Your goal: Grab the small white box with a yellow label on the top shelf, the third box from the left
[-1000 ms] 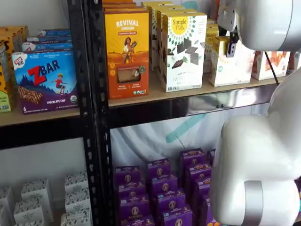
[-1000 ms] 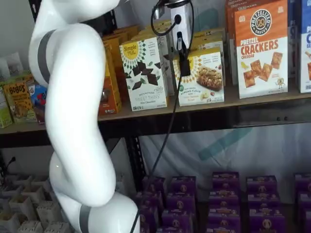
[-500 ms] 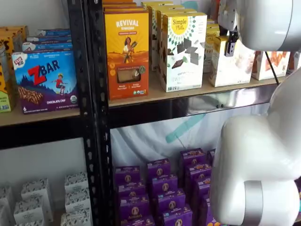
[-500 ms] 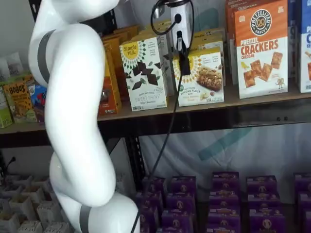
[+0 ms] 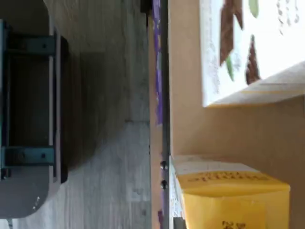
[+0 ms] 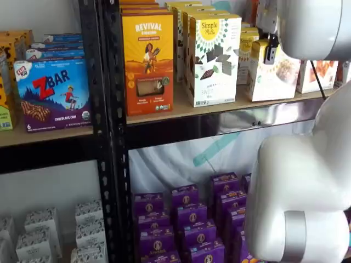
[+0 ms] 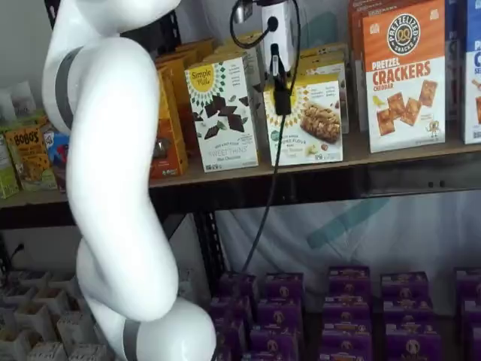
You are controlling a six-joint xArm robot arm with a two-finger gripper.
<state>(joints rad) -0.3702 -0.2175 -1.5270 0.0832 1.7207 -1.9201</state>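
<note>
up on the top shelf (image 7: 391, 154), the gripper (image 7: 281, 96) hangs at the small white box (image 7: 310, 120), with its black fingers down over the box's front top edge. i cannot tell if the fingers are closed on it. the box tips a little, just right of the taller white box (image 7: 223, 113).

Both shelf views face the shelves from the front, the arm (image 6: 299, 181) standing between camera and shelves. One looks at an angle across the top shelf (image 6: 219, 109); the other looks more squarely at the top shelf (image 7: 391, 154). Both share the white box (image 6: 272, 74) (image 7: 307, 120). The wrist view, turned on its side, sits close over the shelf board (image 5: 224, 129), looking down.
</note>
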